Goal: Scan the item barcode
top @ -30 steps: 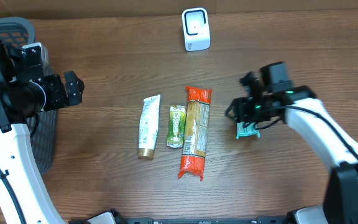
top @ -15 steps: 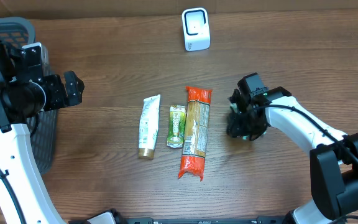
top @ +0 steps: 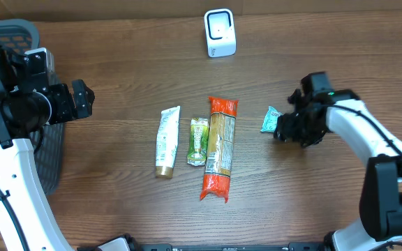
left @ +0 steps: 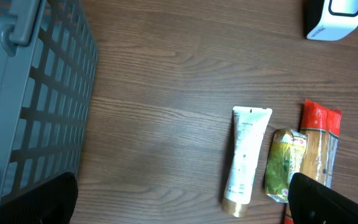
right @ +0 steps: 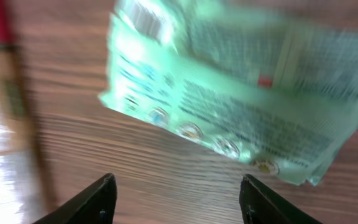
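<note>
Green packet lies flat on the table, just ahead of the right gripper tips and not between them. Wrist view is blurred; the striped patch at the packet's far left corner may be the barcode, can't confirm.

Step in hand, as I judge it: get a proper hold on the packet so it can go to the scanner, which stands well beyond the gripper, up and to its left. To do it well, come in low over the near edge, pinch a plain margin and not the striped corner, keep the printed face unfolded, and lift before turning so it doesn't drag on the wood.

Right gripper fingers stand moderately apart with only bare table between them. They hold nothing, and contact with the packet is not evident.

Left gripper is spread wide and empty, well away from the packet, with the basket at its side.
</note>
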